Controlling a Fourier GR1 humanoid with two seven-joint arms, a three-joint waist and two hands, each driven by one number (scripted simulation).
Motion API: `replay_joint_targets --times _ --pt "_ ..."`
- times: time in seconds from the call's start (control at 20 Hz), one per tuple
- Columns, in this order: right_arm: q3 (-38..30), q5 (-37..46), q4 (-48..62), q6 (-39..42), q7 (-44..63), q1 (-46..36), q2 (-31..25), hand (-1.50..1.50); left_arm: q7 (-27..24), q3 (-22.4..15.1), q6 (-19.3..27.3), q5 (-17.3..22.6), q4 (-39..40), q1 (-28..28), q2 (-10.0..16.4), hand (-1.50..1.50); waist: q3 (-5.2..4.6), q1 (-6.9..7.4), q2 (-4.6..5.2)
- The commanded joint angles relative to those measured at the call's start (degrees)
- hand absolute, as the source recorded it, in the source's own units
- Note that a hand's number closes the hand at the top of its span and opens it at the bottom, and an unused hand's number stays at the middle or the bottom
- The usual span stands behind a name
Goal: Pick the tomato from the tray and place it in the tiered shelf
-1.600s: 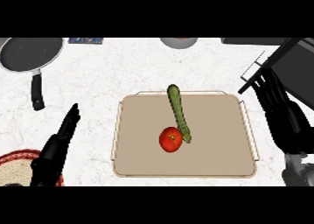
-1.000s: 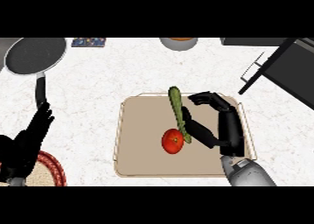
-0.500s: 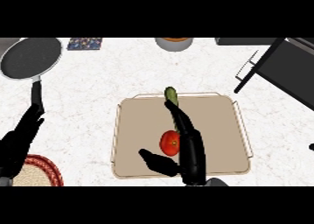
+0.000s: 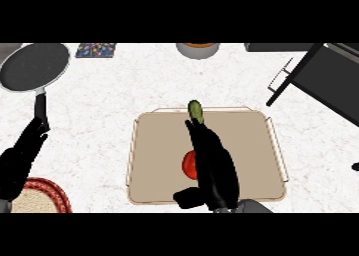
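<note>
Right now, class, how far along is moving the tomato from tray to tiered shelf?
Done: nothing yet; the round red tomato lies on the flat beige tray. In hand: the black right hand stretches over it, fingers straight, not closed. Left: grasp, lift, carry to the black tiered shelf at the right. The left hand rests open, far left.

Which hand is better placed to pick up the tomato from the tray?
The right hand: it lies over the tray, its straight fingers beside the tomato and partly covering it. The left hand is off the tray at the view's left, near the handle of the frying pan.
</note>
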Motion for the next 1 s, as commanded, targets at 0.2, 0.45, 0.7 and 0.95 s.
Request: replay_joint_targets --times 0.2,0.45,0.7,0.95 --pt "0.3 -3.9 -6.7 28.2 17.2 -7.9 -1.8 -1.50 -2.1 0.2 -2.5 0.0 1.3 1.0 -0.6 0.00 0.25 1.10 0.52" --pt "-3.2 -6.4 -4.6 35.1 19.4 -10.8 0.5 -1.50 -0.7 0.9 -1.3 -1.4 2.4 -3.0 -1.1 0.00 0.32 1.11 0.73" --pt "-6.1 -6.0 -3.4 34.5 12.1 -6.8 -3.7 -1.50 -2.5 1.6 -2.5 -2.4 3.9 -1.7 -2.2 0.00 0.35 1.07 0.79" --pt "-5.3 -1.1 1.2 34.7 13.9 -6.6 3.3 -1.50 -3.0 1.9 -2.9 -4.2 4.7 -2.5 -3.9 0.00 0.37 1.24 0.75"
